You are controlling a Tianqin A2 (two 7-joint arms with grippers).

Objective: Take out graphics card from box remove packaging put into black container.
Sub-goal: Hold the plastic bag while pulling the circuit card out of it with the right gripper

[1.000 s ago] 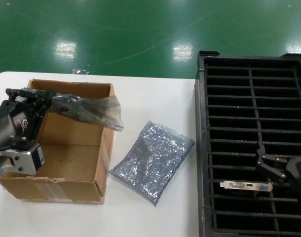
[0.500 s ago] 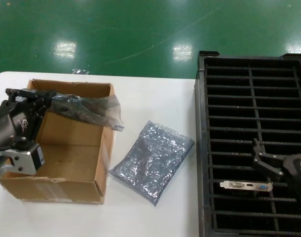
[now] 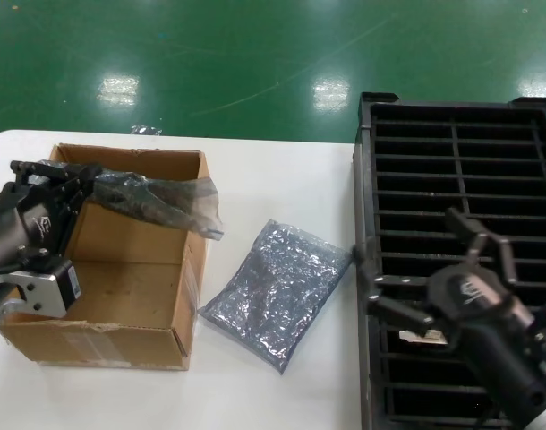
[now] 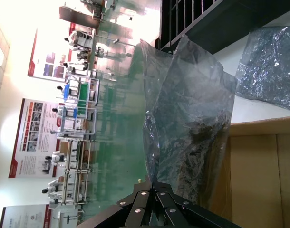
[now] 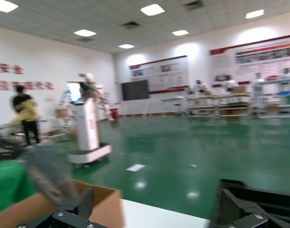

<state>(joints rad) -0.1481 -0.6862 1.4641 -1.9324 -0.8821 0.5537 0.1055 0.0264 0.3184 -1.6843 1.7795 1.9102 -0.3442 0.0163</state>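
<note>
Black plastic, the black container (image 3: 524, 152) stands just beside the white table (image 3: 282, 170), and over its slots nearest the table hangs the right gripper (image 3: 434, 269), fingers spread wide and holding nothing, with the graphics card (image 3: 422, 336) lying in a slot right under it, mostly hidden. Well apart from that crate sits the box (image 3: 112, 269), above which the left gripper (image 3: 81, 184) is closed on a crumpled packaging (image 3: 161, 199). Between box and crate another grey bag (image 3: 277, 291) lies flat.

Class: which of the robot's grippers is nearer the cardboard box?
Left. The left gripper hangs over the cardboard box, holding an empty bag. The right gripper is across the table, above the black crate.
</note>
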